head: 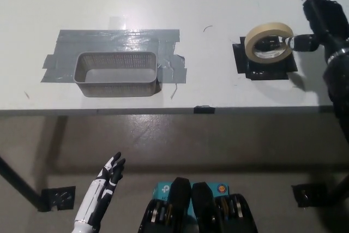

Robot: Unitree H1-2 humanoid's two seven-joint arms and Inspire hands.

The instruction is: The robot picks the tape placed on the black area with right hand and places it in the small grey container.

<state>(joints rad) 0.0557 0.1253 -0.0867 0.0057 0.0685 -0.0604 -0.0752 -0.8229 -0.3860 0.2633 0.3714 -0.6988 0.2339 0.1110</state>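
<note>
White table [163,4] bears grey container [116,73]; tape [268,42] on black patch [264,68].

Right hand [322,17], black: extended over the far right of the tabletop, fingers spread apart, holding nothing, forearm entering from the right edge. Left hand [109,175], white: low at lower left, fingers open, empty.

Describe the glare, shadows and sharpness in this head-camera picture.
Head view: bright glare on the grey tape patch behind the container; the right hand casts a soft shadow on the table; the tape roll looks sharp; the left hand is slightly soft.
</note>
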